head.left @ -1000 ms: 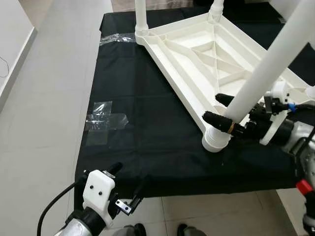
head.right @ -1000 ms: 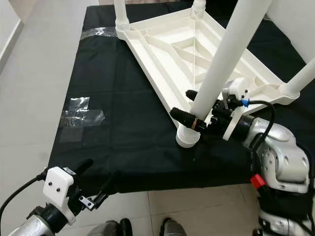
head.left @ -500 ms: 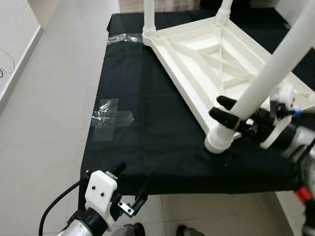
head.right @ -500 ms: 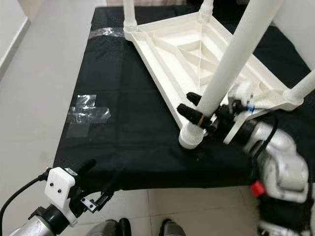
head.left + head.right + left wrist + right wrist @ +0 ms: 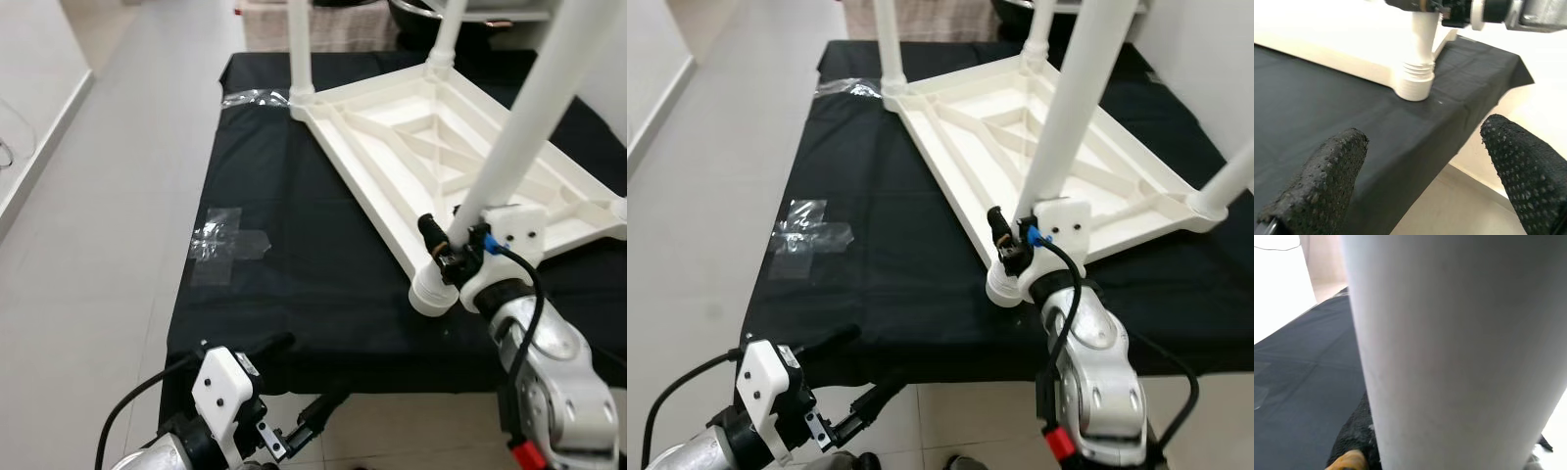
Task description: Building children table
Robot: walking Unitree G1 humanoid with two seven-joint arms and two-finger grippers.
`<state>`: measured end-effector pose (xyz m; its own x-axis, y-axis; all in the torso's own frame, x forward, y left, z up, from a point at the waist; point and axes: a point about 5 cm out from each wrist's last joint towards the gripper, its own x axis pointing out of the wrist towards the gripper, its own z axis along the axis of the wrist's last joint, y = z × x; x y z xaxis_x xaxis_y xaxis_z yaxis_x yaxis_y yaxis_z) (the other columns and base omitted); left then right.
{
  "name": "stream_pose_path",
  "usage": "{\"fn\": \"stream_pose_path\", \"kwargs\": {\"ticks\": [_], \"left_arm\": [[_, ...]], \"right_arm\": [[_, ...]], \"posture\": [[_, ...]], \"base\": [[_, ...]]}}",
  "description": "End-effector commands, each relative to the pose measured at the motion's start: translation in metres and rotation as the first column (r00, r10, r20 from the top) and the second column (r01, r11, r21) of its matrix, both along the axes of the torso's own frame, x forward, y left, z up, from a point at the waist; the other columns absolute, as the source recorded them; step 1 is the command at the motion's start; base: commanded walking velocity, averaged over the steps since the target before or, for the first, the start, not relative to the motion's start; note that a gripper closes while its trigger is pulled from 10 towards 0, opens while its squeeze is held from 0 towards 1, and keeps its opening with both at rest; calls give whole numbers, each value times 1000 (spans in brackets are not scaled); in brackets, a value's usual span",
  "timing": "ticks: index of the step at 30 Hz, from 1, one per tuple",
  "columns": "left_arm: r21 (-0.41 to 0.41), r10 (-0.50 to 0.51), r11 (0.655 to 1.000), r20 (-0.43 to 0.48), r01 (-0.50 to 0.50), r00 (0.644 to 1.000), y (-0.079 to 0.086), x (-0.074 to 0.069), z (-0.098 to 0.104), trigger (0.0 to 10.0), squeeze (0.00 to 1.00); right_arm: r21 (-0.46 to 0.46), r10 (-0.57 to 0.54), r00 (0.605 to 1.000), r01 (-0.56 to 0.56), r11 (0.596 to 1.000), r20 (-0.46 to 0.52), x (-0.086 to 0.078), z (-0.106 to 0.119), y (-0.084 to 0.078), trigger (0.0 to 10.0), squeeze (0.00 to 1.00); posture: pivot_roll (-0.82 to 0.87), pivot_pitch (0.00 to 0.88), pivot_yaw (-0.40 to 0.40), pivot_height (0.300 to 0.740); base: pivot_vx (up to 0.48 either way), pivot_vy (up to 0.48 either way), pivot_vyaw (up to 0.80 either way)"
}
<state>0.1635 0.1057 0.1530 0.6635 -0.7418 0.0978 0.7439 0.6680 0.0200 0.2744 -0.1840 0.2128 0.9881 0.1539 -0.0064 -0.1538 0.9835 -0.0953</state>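
Gripping: right gripper (image 5: 443, 257) clamps white plastic leg (image 5: 509, 157) just above its threaded socket (image 5: 431, 291)
Axis: leg tilted (nearly upright)
Left gripper (image 5: 1425, 166): spread, idle

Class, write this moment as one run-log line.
step: fitting leg | right gripper: shut on table leg just above its socket | left gripper: open, idle by black cloth edge | tabletop: upside down
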Motion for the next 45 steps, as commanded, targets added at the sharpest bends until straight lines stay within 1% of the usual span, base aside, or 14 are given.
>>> {"fn": "stream_pose_path", "kwargs": {"ticks": [1,8,9,12,14,17,18,19,28,29,31,32,41,45], "left_arm": [[3,-26,1000,-20,26,999,-1,-3,-5,10000,0],[-5,-38,999,-20,37,999,-1,-4,-6,10000,0],[-6,-38,999,-20,38,999,-2,-4,-6,10000,0],[-6,-41,999,-19,41,999,-3,-4,-7,10000,0],[-6,-40,999,-18,40,999,-3,-4,-7,10000,0],[-6,-39,999,-17,39,999,-3,-4,-6,10000,0],[-5,-37,999,-17,37,999,-3,-5,-6,10000,0],[-5,-34,999,-17,34,999,-3,-5,-6,10000,0],[-1,-33,999,-18,33,999,-3,-7,-5,10000,0],[0,-33,999,-18,33,999,-3,-7,-5,10000,0],[0,-32,999,-19,32,999,-3,-8,-5,10000,0],[0,-30,1000,-19,30,999,-3,-8,-5,10000,0],[1,-28,1000,-22,28,999,-4,-9,-5,10000,0],[-1,-23,1000,-25,23,999,-4,-10,-6,10000,0]], "right_arm": [[26,7,951,1,1000,-308,2,-48,-5,10000,0],[85,254,964,-247,965,-78,15,1,9,10000,86],[109,345,938,-339,935,-44,15,8,10,10000,1000],[66,488,873,-488,870,23,15,27,2,10000,1000],[21,649,760,-650,760,33,8,39,-1,10000,1000],[15,697,717,-697,717,27,5,41,-1,10000,1000],[10,758,652,-758,652,7,1,43,-2,10000,824],[-7,817,576,-818,576,-23,-1,45,-5,10000,0],[-38,886,460,-888,459,-60,15,52,-18,10000,0],[-37,888,455,-890,454,-61,19,54,-22,4902,0],[-37,886,460,-888,458,-60,22,56,-26,4902,0],[-35,886,460,-888,458,-55,24,57,-31,0,0],[-19,893,447,-894,447,-53,25,59,-45,0,0],[116,853,522,-846,520,-21,11,28,-42,0,0]], "posture": [[-8,225,-27,740],[-7,230,-30,740],[-5,235,-31,740],[6,236,-31,740],[12,240,-32,740],[13,240,-32,740],[18,241,-28,740],[24,243,-23,740],[47,252,-18,740],[52,253,-22,740],[52,253,-22,740],[52,256,-22,740],[52,253,-21,740],[34,238,-54,740]], "base": [[0,0,0],[0,0,0],[0,0,0],[0,0,0],[0,0,0],[0,0,0],[0,0,0],[0,0,0],[0,0,0],[0,0,0],[0,0,0],[0,0,0],[0,0,0],[0,0,0]]}}
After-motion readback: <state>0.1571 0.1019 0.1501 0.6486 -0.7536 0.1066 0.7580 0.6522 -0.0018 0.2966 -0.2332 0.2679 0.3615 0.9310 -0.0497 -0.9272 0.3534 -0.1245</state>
